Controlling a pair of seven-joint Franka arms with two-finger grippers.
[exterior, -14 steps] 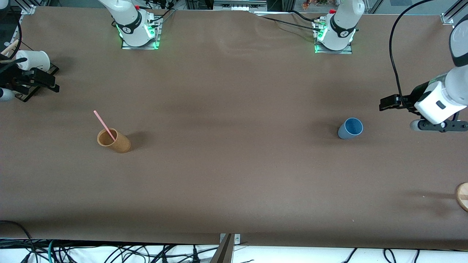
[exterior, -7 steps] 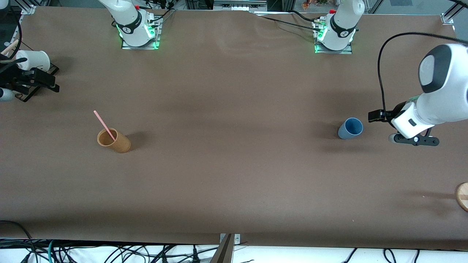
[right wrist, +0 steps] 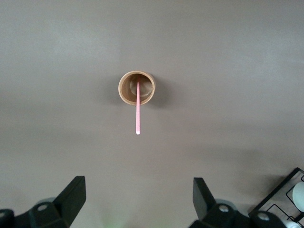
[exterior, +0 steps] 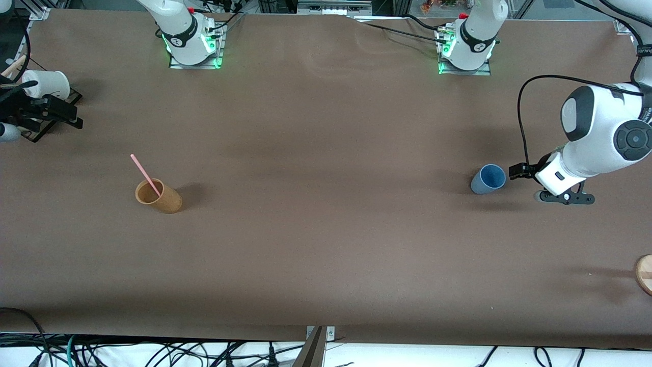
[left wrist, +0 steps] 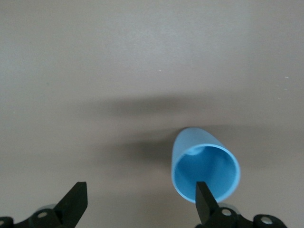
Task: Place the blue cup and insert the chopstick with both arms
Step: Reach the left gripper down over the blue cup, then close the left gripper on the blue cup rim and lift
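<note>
Brown surface (exterior: 326, 244), blue cup (exterior: 488, 179) near left-arm edge, just beside left end effector (exterior: 519, 171) (spread wide, empty); right end effector (right wrist: 137, 194) likewise, waiting.

A round wooden thing (exterior: 645, 274) at the bench edge is cut off; the chopstick's (exterior: 145, 175) lower end hides inside the tan cup (exterior: 159, 196).

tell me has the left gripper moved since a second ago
Yes. The left gripper, open, has come in toward the blue cup, which stayed put.
</note>
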